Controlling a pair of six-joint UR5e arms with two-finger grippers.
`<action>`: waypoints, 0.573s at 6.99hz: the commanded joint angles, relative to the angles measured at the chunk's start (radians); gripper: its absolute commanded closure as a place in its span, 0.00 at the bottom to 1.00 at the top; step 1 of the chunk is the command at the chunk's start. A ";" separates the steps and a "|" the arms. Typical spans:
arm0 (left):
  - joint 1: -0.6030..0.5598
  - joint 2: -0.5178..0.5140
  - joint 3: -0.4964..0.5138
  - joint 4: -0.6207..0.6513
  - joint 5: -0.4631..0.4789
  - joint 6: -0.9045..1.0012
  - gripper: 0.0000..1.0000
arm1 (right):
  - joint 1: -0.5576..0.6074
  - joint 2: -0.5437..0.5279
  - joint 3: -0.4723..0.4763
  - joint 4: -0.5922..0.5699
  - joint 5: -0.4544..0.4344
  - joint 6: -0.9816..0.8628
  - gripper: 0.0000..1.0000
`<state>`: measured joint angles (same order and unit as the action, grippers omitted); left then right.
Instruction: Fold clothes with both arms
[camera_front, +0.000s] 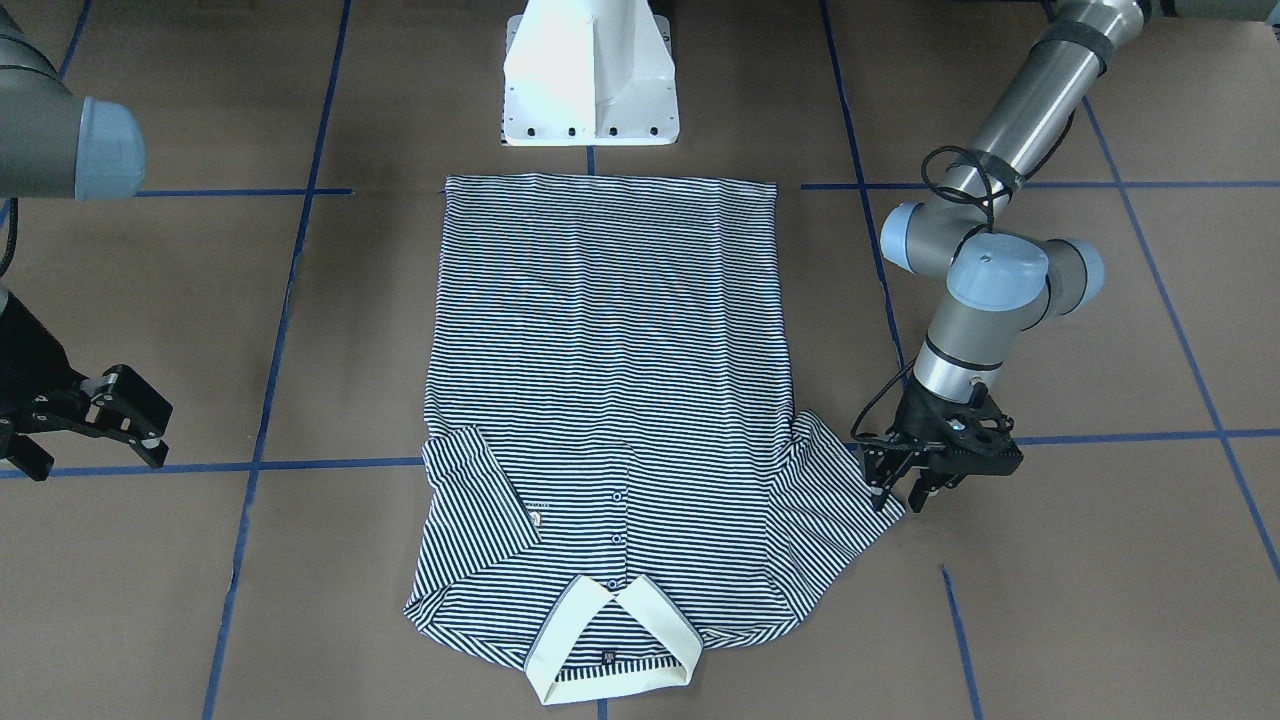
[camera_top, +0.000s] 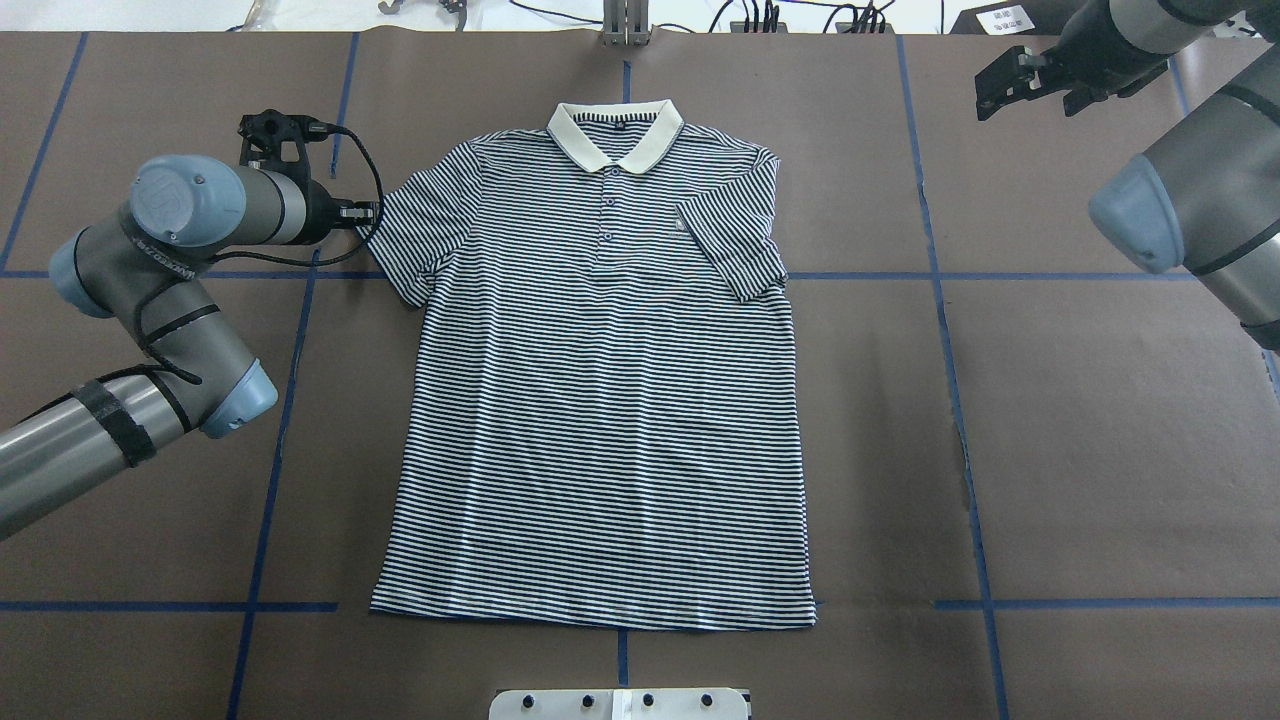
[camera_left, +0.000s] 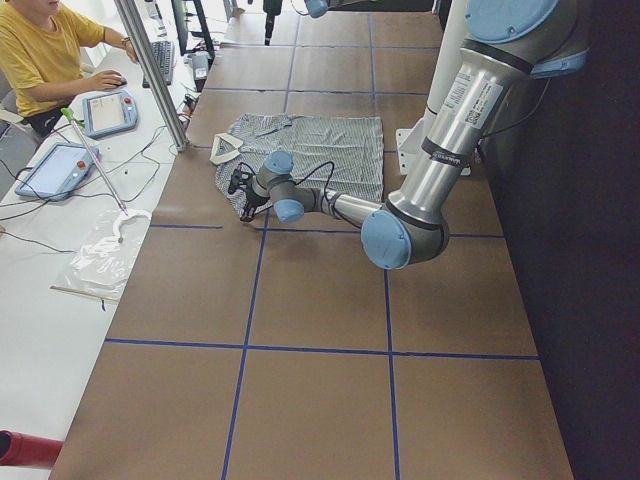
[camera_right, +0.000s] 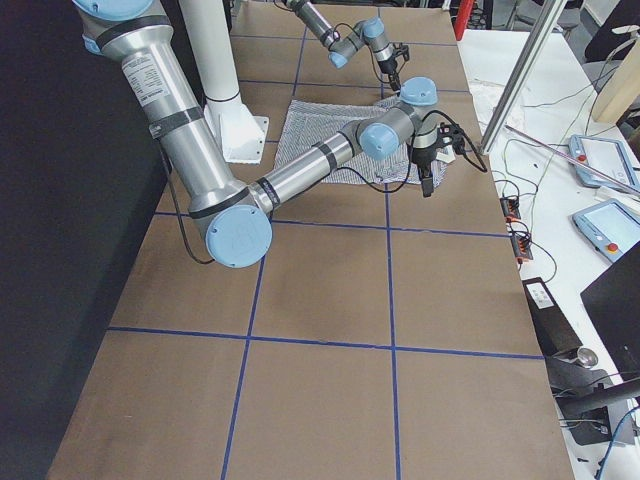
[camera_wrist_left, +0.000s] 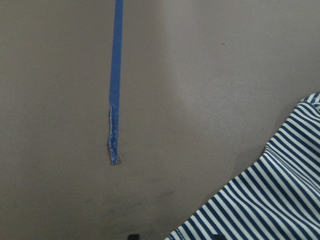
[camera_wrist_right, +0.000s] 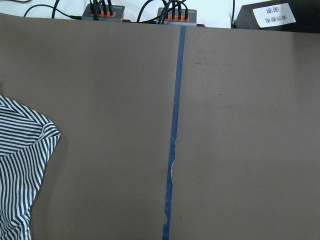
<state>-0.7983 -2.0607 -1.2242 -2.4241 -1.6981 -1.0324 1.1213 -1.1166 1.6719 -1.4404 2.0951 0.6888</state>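
Collar (camera_front: 560, 635) first, cream and spread open at the bottom of the front-facing view (its lowest edge nearly meets the frame); behind it the striped polo shirt (camera_front: 610, 350) lies flat, front up, hem toward the white pedestal (camera_front: 590, 75), whose top is cut off. At the left the right gripper (camera_front: 95, 440) hangs over the brown table (camera_front: 1100, 600), fingers spread, holding nothing; its arm (camera_front: 60, 150) is cropped by the frame; a wide strip of table separates it from the shirt. One sleeve (camera_front: 480, 500) lies turned in over the chest, its edge beside a badge (camera_front: 537, 518) too small to read; the other sleeve (camera_front: 840, 500) spreads outward. At that sleeve's tip the left gripper (camera_front: 902, 500) points down, jaws parted, nothing clamped; whether its fingertips touch cloth I cannot tell.
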 joint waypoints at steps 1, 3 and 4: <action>0.002 -0.001 0.002 0.000 0.009 0.000 0.63 | 0.000 0.000 -0.001 0.000 0.000 -0.003 0.00; 0.007 -0.001 0.006 0.000 0.034 0.000 0.63 | 0.000 0.000 -0.001 0.000 0.000 -0.003 0.00; 0.008 -0.002 0.006 0.000 0.034 0.000 0.64 | 0.000 -0.002 -0.001 0.000 0.000 -0.003 0.00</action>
<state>-0.7918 -2.0621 -1.2188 -2.4233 -1.6682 -1.0324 1.1213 -1.1172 1.6705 -1.4404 2.0954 0.6858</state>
